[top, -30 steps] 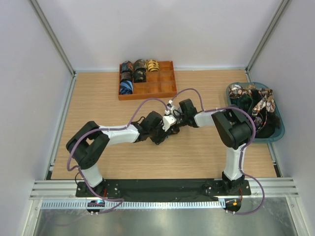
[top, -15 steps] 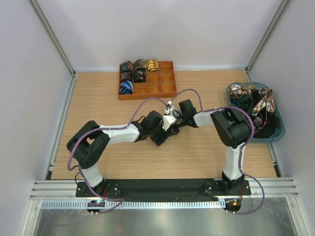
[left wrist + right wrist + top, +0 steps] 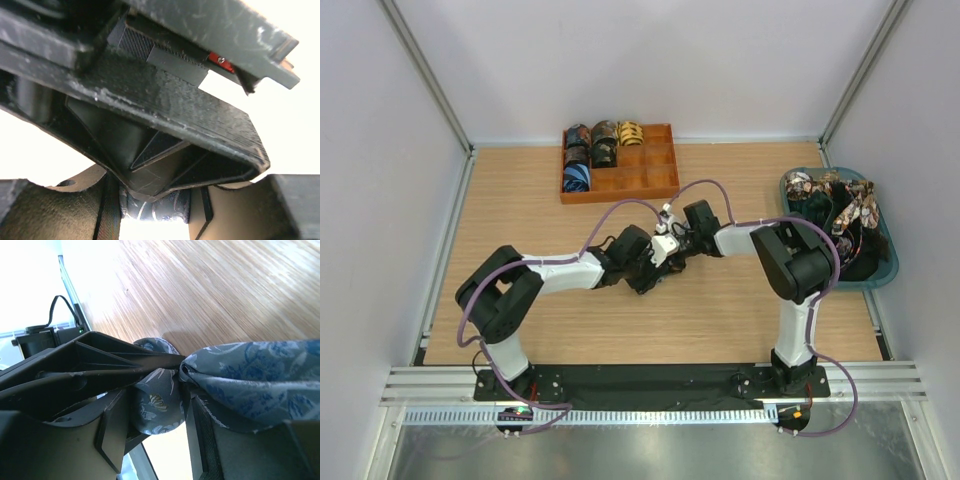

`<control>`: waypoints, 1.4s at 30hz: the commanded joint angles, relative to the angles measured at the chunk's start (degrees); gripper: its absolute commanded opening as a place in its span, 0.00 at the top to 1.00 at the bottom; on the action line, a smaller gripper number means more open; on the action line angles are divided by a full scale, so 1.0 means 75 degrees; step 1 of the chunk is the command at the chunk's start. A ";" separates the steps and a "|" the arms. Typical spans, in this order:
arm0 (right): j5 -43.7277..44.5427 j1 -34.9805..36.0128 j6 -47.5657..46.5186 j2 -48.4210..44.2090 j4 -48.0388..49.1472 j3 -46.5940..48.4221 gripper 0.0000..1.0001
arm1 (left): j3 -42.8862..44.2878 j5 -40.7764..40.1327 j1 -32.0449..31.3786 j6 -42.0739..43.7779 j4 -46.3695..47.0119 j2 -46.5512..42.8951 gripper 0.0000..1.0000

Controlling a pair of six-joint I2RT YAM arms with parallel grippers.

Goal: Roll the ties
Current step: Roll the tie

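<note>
- right gripper (image 3: 159, 415): its two fingers sit either side of a small grey-blue roll of tie (image 3: 152, 402), and it's opening, letting go of the roll
- the rest of that same tie drapes off to the right in the right wrist view, blue floral print, hanging loose over the wood
- left gripper (image 3: 155, 216): a patch of the same printed fabric fills the gap between its pads at the bottom of the left wrist view. as far as i can tell it's pinched on the tie
- most of the left wrist view is just the other gripper's black body right up against the lens, so not much else to read there
- from the top both grippers meet nose to nose near the middle of the table (image 3: 740, 310), low over the wood, with the tie mostly hidden between them
- purple cables (image 3: 620, 206) loop off both arms behind the grippers
- at the back, well apart from them, a wooden tray (image 3: 655, 172) with dividers has rolled ties (image 3: 604, 133) in its left compartments
- far right there's a teal bin (image 3: 892, 250) with a heap of loose ties (image 3: 835, 198)
</note>
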 commanded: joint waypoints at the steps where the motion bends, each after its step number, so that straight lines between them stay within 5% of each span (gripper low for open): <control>1: 0.0556 -0.0143 0.0172 -0.0460 -0.0251 0.0156 0.48 | 0.0092 -0.0060 0.0036 -0.0040 -0.0416 0.0207 0.69; 15: 0.0778 -0.1807 0.1275 -0.1760 0.0722 -0.0722 0.50 | 0.0326 -0.0224 0.0024 -0.0098 -0.0744 0.0535 0.73; 22: 0.3775 -0.1715 0.0256 -0.4500 -0.0508 -0.1905 0.50 | 0.0853 -0.0470 0.0024 -0.0297 -0.1459 0.0746 0.71; 27: 0.7182 0.0004 -0.0283 -0.6341 -0.1621 -0.2703 0.48 | 0.1531 -0.0564 0.0048 -0.0473 -0.2326 0.0991 0.67; 32: 0.9212 0.1867 -0.0728 -0.7491 -0.2091 -0.3031 0.52 | 0.1955 -0.0506 0.0036 -0.0719 -0.2901 0.1202 0.67; 42: 1.2905 0.6604 -0.2275 -0.6055 -0.1189 -0.2740 0.45 | 0.2365 -0.0260 0.0048 -0.0778 -0.3358 0.1765 0.68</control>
